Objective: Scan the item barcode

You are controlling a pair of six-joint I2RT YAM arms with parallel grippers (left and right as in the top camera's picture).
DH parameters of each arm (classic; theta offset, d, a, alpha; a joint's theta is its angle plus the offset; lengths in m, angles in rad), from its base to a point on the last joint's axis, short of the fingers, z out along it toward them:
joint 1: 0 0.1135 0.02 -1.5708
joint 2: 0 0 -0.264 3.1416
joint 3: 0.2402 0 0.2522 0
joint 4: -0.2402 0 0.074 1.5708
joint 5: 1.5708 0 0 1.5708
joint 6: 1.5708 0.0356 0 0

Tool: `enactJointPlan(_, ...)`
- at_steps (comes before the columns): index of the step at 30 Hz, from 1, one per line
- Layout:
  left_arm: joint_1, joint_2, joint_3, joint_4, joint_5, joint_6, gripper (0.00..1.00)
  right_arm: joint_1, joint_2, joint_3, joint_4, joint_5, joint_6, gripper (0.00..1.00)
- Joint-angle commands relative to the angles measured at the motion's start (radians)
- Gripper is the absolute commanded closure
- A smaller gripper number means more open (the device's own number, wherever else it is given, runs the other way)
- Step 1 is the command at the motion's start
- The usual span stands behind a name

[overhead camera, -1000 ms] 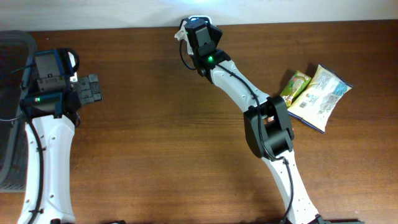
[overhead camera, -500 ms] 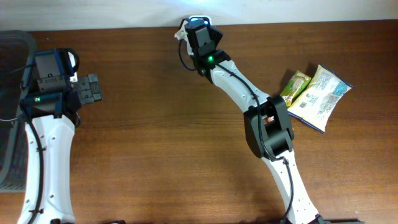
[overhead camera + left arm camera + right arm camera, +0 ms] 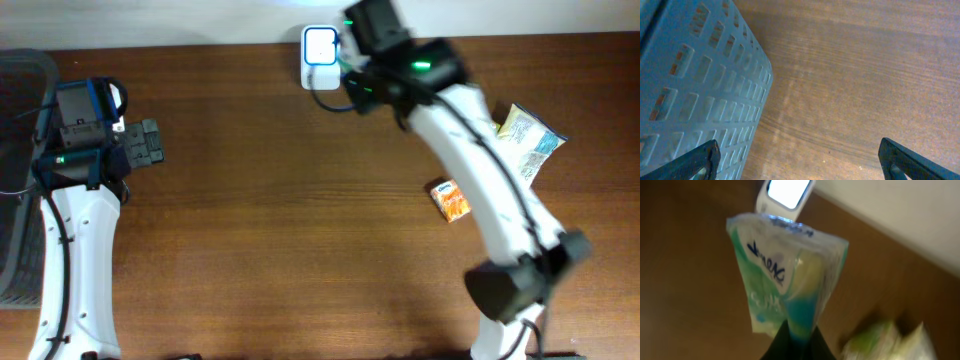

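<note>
Scanning step: the right gripper [image 3: 794,332] is clamped on the green packet's [image 3: 785,275] bottom edge, packet just beside the white scanner [image 3: 319,45] at twelve o'clock. Next, I'd say, turn its barcode to the lit window. Left gripper [image 3: 150,143] hangs wide open at nine o'clock by the grey basket [image 3: 690,100], over the dark wooden tabletop [image 3: 260,220], pale wall [image 3: 900,225] behind.

Scanner [image 3: 318,45] sits at the table's [image 3: 270,220] back edge, basket [image 3: 12,230] far left (packet [image 3: 450,199] right).
</note>
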Motion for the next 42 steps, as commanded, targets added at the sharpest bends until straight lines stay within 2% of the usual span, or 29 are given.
enactJointPlan(1,0.002,-0.018,0.005,0.0,-0.006,-0.01,0.01,-0.077,0.03,-0.026,-0.203,-0.118,0.241,0.96)
enactJointPlan(3,0.002,-0.018,0.005,0.0,-0.006,-0.01,0.01,-0.111,0.043,-0.064,-0.245,-0.118,0.241,0.96)
enactJointPlan(6,0.002,-0.018,0.005,0.0,-0.006,-0.01,0.01,-0.177,0.057,-0.188,-0.216,-0.119,0.241,0.96)
enactJointPlan(12,0.002,-0.018,0.005,0.0,-0.006,-0.01,0.01,-0.294,0.057,-0.519,0.069,-0.107,0.229,0.96)
enactJointPlan(13,0.002,-0.018,0.005,0.0,-0.006,-0.01,0.01,-0.311,0.057,-0.567,0.117,-0.108,0.229,0.91)
enactJointPlan(16,0.002,-0.018,0.005,0.0,-0.006,-0.01,0.01,-0.356,0.057,-0.663,0.215,-0.108,0.229,0.53)
enactJointPlan(17,0.002,-0.018,0.005,0.0,-0.006,-0.01,0.01,-0.369,0.057,-0.674,0.225,-0.112,0.229,0.47)
enactJointPlan(19,0.002,-0.018,0.005,0.0,-0.006,-0.01,0.01,-0.384,0.053,-0.663,0.215,-0.134,0.209,0.41)
enactJointPlan(23,0.002,-0.018,0.005,0.0,-0.006,-0.01,0.01,-0.384,-0.01,-0.549,0.116,-0.251,0.127,0.41)
enactJointPlan(25,0.002,-0.018,0.005,0.0,-0.006,-0.01,0.01,-0.375,-0.069,-0.477,0.056,-0.304,0.098,0.37)
enactJointPlan(27,0.002,-0.018,0.005,0.0,-0.006,-0.01,0.01,-0.359,-0.162,-0.391,-0.017,-0.313,0.097,0.28)
enactJointPlan(30,0.002,-0.018,0.005,0.0,-0.006,-0.01,0.01,-0.346,-0.288,-0.301,-0.087,-0.314,0.098,0.05)
enactJointPlan(31,0.002,-0.018,0.005,0.0,-0.006,-0.01,0.01,-0.344,-0.327,-0.279,-0.106,-0.314,0.098,0.02)
enactJointPlan(37,0.002,-0.018,0.005,0.0,-0.006,-0.01,0.01,-0.34,-0.592,-0.249,-0.147,-0.314,0.098,0.01)
enactJointPlan(42,0.002,-0.018,0.005,0.0,-0.006,-0.01,0.01,-0.34,-0.727,-0.249,-0.147,-0.314,0.098,0.01)
